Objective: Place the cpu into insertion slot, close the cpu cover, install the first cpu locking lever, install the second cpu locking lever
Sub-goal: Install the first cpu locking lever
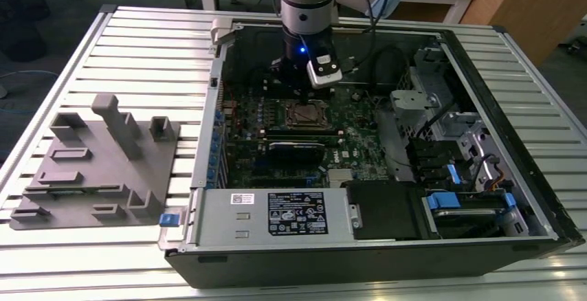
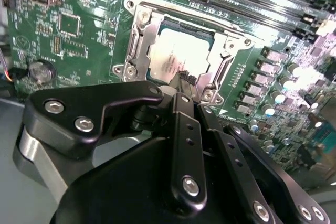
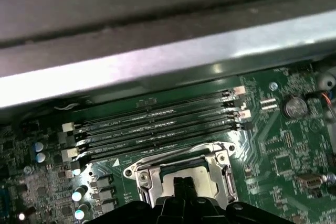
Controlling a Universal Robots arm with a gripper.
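Observation:
The cpu (image 2: 173, 51) lies flat in the insertion slot (image 1: 307, 115), its pale metal top showing through the window of the cpu cover (image 2: 137, 43). The cover lies down around the chip, also seen as a silvery frame (image 3: 144, 177) in the first wrist view. A thin wire lever (image 2: 184, 17) runs along one edge of the socket. My gripper (image 2: 184, 78) hangs just above the socket's edge, fingers together and holding nothing. The exterior view has the gripper (image 1: 307, 102) directly over the socket, and the first wrist view has its tips (image 3: 183, 184) over the chip (image 3: 199, 172).
Several memory sticks (image 3: 157, 129) run beside the socket, and beyond them is the case wall (image 3: 157, 51). A labelled power supply box (image 1: 275, 215) and drive cages (image 1: 458, 163) fill the case's front and right. A grey fixture (image 1: 92, 170) stands on the slatted table at the exterior view's left.

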